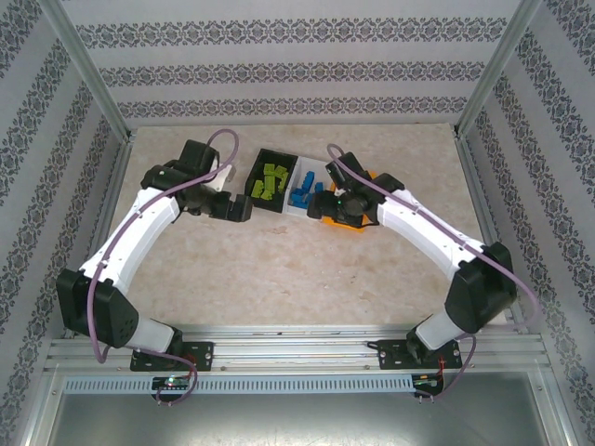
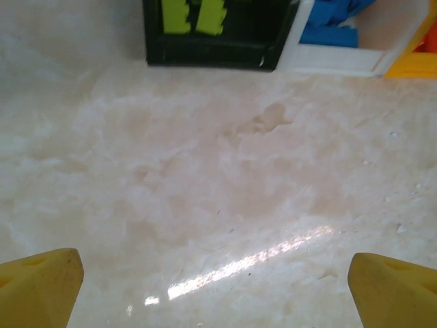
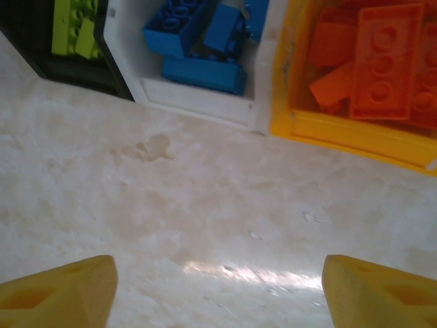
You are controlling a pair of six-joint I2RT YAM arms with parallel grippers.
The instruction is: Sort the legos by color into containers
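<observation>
sort looks done: green legos (image 2: 188, 17) in the black bin (image 2: 205, 55), blue legos (image 3: 198, 68) in the white bin (image 3: 198, 102), orange legos (image 3: 382, 61) in the yellow bin (image 3: 341, 130). left gripper (image 2: 217, 273) and right gripper (image 3: 218, 287) both gape wide, empty, on their near side. next i'd just scan for strays.

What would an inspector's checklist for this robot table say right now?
Surface: table pale and marbled, one faint stain, some glare.
Job's things: green legos in black bin, blue legos in white bin, orange legos in yellow bin.
Clutter: nothing seen.
Grippers: left gripper and right gripper, jaws open, empty, facing the bins.
Cables: purple cable along each arm.
Surroundings: patterned walls, metal frame.
</observation>
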